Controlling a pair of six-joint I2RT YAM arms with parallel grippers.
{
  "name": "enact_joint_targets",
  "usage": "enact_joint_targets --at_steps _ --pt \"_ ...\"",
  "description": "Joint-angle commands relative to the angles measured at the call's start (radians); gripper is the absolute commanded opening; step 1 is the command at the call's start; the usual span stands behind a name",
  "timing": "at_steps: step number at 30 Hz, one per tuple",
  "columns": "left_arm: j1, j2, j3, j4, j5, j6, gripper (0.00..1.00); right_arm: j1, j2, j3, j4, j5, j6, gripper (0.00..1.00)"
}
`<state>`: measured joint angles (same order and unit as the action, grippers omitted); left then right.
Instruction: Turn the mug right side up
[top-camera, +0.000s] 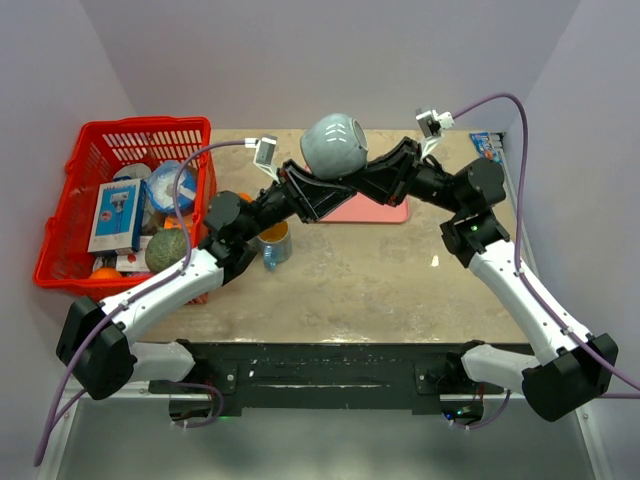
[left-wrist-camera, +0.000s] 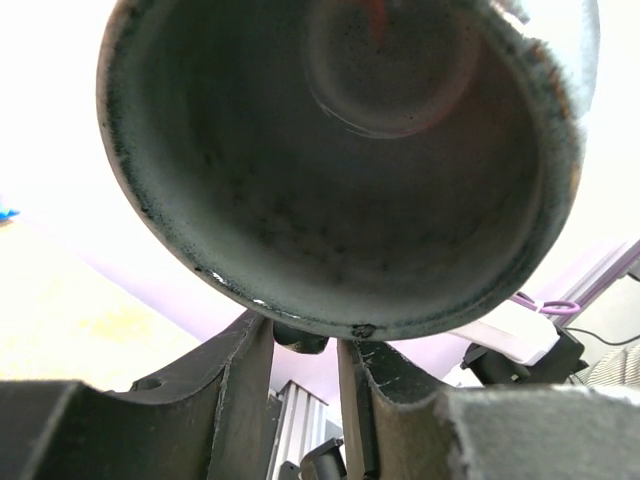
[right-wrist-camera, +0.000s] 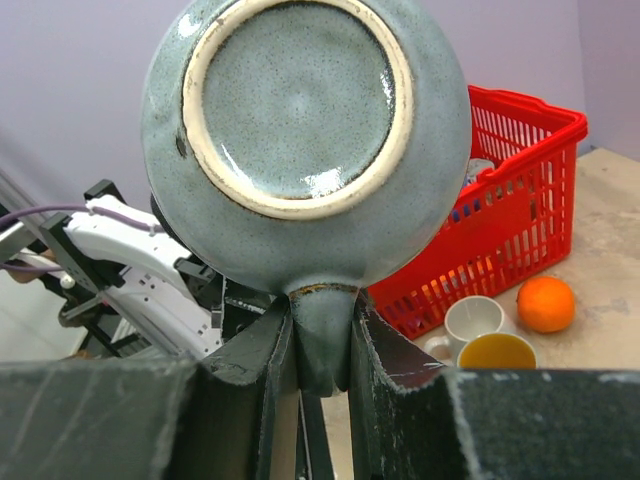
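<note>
Overhead view: at nine o'clock a red basket (top-camera: 140, 128) of groceries sits on the table (top-camera: 380, 290). Moving right, both arms meet at twelve o'clock, where the speckled grey-blue mug (top-camera: 335, 143) hangs in the air above the far middle of the table, touching nothing below it. It lies on its side, with its mouth toward the left arm and its base toward the right arm. The left pincer (left-wrist-camera: 303, 350) has its fingers drawn close together just under the rim at six o'clock, with a small dark piece between them. I cannot tell whether it truly grips. Further right, the right pincer (right-wrist-camera: 321, 312) is clenched on the mug's handle (right-wrist-camera: 320, 345), which points to six o'clock beneath the glazed base. A pink mat (top-camera: 375, 210) lies on the table under the meeting point. To do this step well, I judge that only one pincer should carry the mug. The other should let go fully before any wrist roll, so the arms do not twist against each other. The roll should bring the mouth to twelve o'clock, slowly, since a handle pinch may slip. Then the mug should be lowered base first onto bare table.
</note>
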<state>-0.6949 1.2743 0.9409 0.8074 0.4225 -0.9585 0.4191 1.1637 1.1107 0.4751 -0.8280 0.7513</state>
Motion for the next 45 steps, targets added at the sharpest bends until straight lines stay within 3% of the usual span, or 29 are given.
enact_joint_targets --at_steps 1,15,26,31,34,38,45 --pt "0.005 -0.029 0.027 0.004 -0.119 0.044 0.35 0.015 -0.052 0.031 0.016 -0.045 -0.053 0.00" --pt "0.005 -0.093 0.007 -0.080 -0.151 0.251 0.37 0.017 -0.016 0.098 -0.029 -0.089 0.089 0.00" --pt "0.005 -0.081 0.013 -0.053 -0.076 0.250 0.38 0.017 0.059 0.138 -0.030 -0.200 0.218 0.00" --pt "0.005 -0.063 0.024 -0.048 -0.048 0.234 0.31 0.015 0.086 0.127 -0.052 -0.275 0.206 0.00" --pt "0.005 -0.062 0.027 -0.053 -0.048 0.227 0.29 0.017 0.080 0.126 -0.131 -0.284 0.092 0.00" --pt "0.006 -0.069 0.022 -0.062 -0.099 0.172 0.40 0.017 0.053 0.114 -0.236 -0.273 -0.026 0.00" --pt "0.018 -0.078 -0.004 -0.048 -0.148 0.122 0.39 0.017 0.014 0.071 -0.204 -0.272 -0.050 0.00"
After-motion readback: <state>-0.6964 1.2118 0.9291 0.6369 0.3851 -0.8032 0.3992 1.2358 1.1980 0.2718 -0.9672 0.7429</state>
